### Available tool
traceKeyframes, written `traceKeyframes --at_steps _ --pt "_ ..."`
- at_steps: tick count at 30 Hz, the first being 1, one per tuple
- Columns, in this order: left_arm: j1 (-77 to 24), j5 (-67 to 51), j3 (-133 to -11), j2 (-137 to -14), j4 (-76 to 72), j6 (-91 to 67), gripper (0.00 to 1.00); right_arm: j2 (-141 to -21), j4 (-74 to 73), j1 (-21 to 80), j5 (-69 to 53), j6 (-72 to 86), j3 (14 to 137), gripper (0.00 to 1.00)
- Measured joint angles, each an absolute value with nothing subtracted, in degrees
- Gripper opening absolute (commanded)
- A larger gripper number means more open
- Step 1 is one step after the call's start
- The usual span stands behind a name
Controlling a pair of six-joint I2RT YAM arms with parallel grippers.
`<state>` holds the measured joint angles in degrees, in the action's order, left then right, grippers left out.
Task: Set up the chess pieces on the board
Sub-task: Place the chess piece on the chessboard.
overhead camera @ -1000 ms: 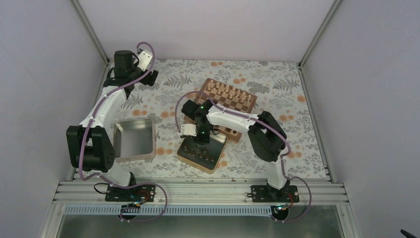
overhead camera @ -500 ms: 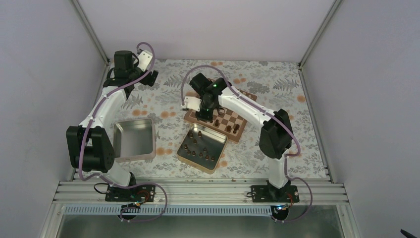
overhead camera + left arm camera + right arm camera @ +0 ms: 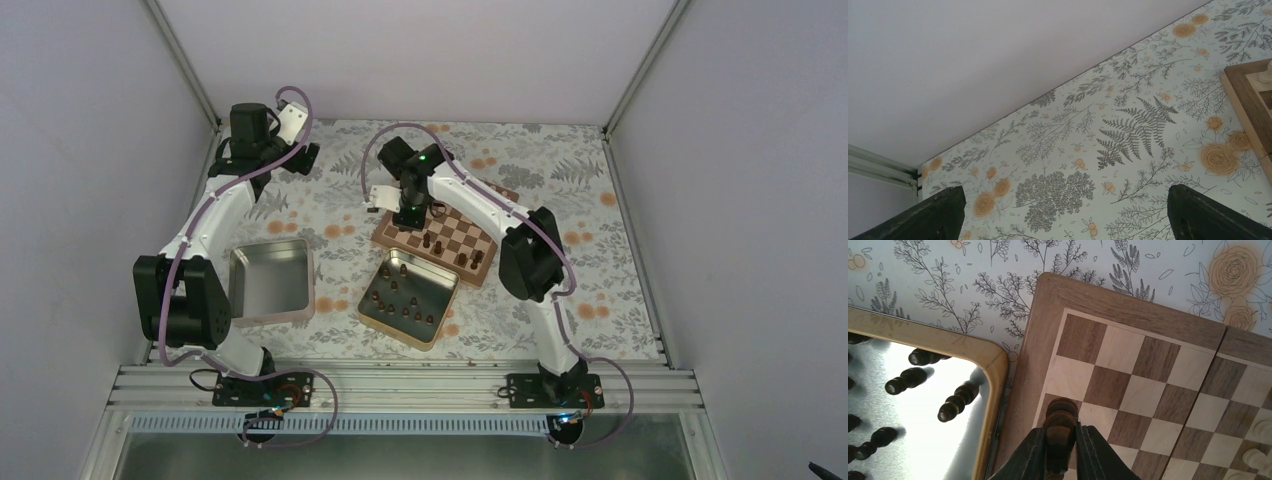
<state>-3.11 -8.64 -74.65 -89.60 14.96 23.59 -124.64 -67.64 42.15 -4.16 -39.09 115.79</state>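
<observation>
Held piece: small dark brown turned-wood chessman [image 3: 1062, 415], upright, pinched at the body, head showing above the fingertips.
Position of held piece: over a dark square in the outermost column of the board, near one corner; contact with the square not discernible.
Right gripper [image 3: 1062, 436]: closed almost fully, both fingers pressed against opposite sides of the chessman.
Board: square wooden chessboard [image 3: 452, 230] with tan and dark brown checks and a brown border, flat on the table, skewed to the table edges.
Dark chessmen on board [image 3: 440, 247]: a few standing along the near side.
Dark chessmen in stock [image 3: 955, 407]: scattered inside a square metal tin with a gold-toned rim [image 3: 993, 360], just beside the board's near-left edge.
Pale tan chessmen [image 3: 1263, 428]: standing toward the board's far side, partly hidden by the right arm from above.
Left gripper [image 3: 1065, 190]: spread wide, nothing between the fingers, above the cloth at the far left, well apart from the tins.
Second square metal tin [image 3: 270, 285]: left of the first, near the left arm.
Table cover: pale cloth [image 3: 1128, 135] printed with grey ferns and orange flowers.
</observation>
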Motion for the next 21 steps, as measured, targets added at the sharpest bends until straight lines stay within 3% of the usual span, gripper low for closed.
traceKeyframes --at_steps 21 --pt "-3.11 -8.86 -74.63 -89.6 14.87 23.81 1.0 -131.9 -69.41 41.17 -4.95 -41.93 120.18 0.18"
